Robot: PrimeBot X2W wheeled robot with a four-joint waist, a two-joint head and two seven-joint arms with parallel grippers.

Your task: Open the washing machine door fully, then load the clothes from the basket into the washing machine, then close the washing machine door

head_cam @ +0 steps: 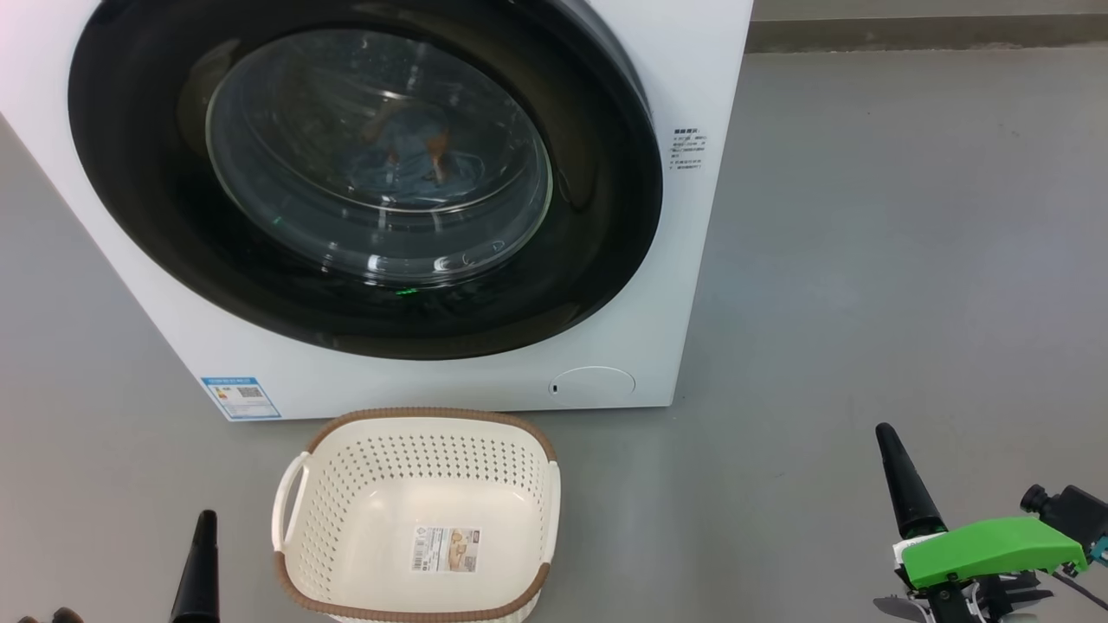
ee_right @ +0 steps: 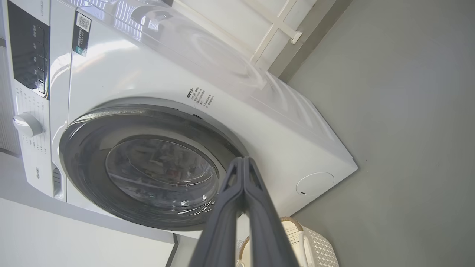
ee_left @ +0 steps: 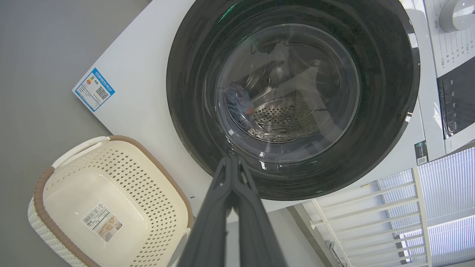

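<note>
Washing machine door (head_cam: 363, 251) shut. Clothes (head_cam: 424, 164) already inside. Basket (head_cam: 415, 459) empty. Job looks done. Left hand (ee_left: 232, 159), right hand (ee_right: 243, 160) pinched shut, holding nothing.

The door (head_cam: 138, 173) is shown glossy black around clear glass; the machine (head_cam: 710, 285) is finished in smooth white; the basket (head_cam: 415, 467) is moulded in perforated cream plastic and rimmed in brown weave-look; the floor (head_cam: 866, 260) is seen as matt grey.

It looks like a plain laundry room: a white washing machine (head_cam: 433, 385) stands on bare grey floor (head_cam: 866, 260), a basket (head_cam: 415, 459) before it.
</note>
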